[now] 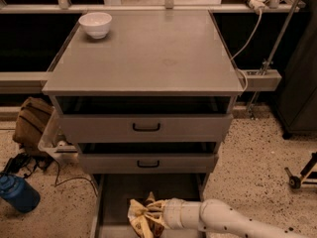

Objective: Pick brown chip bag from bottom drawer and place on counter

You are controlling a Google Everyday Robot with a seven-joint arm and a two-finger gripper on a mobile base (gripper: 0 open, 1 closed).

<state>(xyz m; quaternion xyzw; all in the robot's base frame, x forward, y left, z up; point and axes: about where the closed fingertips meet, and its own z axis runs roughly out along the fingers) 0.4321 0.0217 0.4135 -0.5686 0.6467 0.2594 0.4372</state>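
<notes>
Speckled floor (pixel 257 152) — tan backpack (pixel 32 123), blue bottle (pixel 19 195), black cables (pixel 20 163) at left

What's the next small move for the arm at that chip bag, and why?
Probably raise the pincer a little, clear of the bottom drawer: it holds the brown chip bag above the drawer floor, and the counter lies well above.

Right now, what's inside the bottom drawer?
The chip bag is held in the shut pincer, above the floor of the bottom drawer. The bag and the arm cover the floor beneath them, so anything there is hidden.
</notes>
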